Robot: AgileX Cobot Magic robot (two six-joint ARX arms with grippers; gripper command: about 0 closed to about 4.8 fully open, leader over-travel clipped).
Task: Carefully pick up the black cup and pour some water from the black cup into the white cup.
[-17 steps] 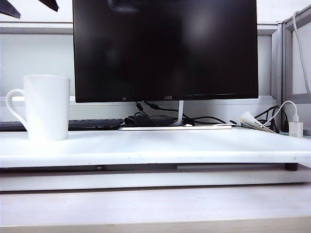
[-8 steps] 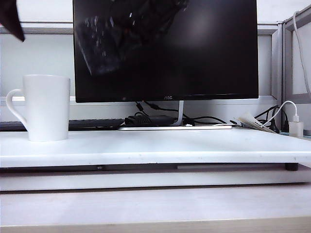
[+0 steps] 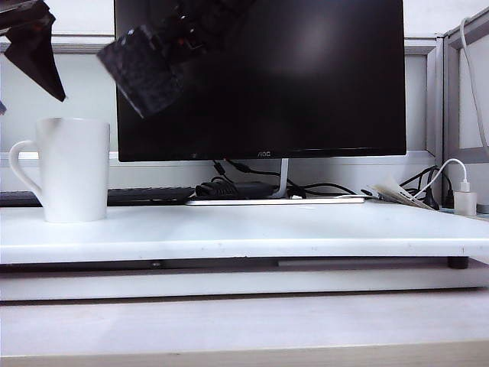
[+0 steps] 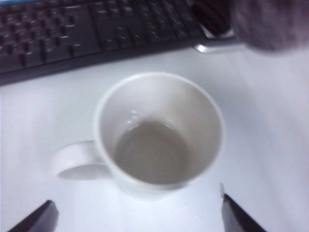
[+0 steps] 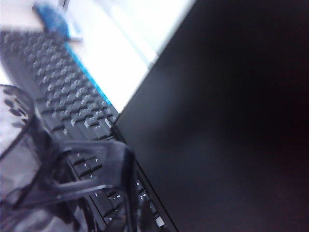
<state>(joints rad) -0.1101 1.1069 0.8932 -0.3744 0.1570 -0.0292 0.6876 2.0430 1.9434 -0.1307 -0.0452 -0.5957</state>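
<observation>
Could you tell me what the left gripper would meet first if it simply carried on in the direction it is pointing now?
Probably the white cup: the open left gripper hovers above it, pointing down towards the rim, fingers wide. How far above is hard to judge.

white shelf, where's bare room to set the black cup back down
The white shelf is bare from the white cup rightward to the charger, in front of the monitor base. Crowded: the left end, with the open left tool over the white cup and the right tool shut on the tilted black cup above it; keyboard and cables behind.
</observation>
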